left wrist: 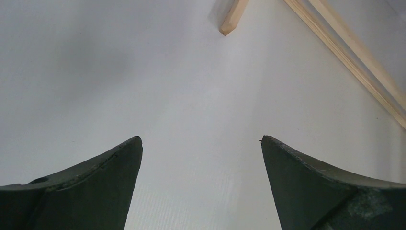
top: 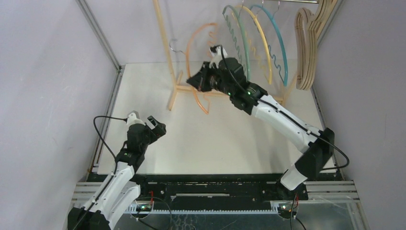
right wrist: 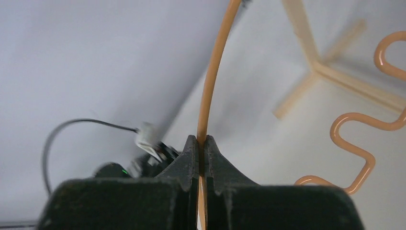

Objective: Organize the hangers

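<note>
My right gripper (top: 195,82) is shut on the thin outer arch of the orange hanger (top: 197,36) and holds it in the air in front of the wooden rack (top: 165,38). In the right wrist view the gripper (right wrist: 201,139) pinches the orange arch (right wrist: 215,62), with the wavy inner edge (right wrist: 356,143) at the right. Green (top: 242,38), yellow (top: 265,43) and teal (top: 280,43) hangers hang on the rack's bar. Pale wooden hangers (top: 305,48) hang at the far right. My left gripper (top: 157,125) is open and empty over the table; its wrist view (left wrist: 201,143) shows only bare surface between the jaws.
The rack's wooden foot (top: 178,91) stands on the white table (top: 215,139) behind the orange hanger; its foot end (left wrist: 233,17) and bar (left wrist: 354,67) show in the left wrist view. Grey walls close both sides. A metal frame rail (top: 100,36) runs along the back left.
</note>
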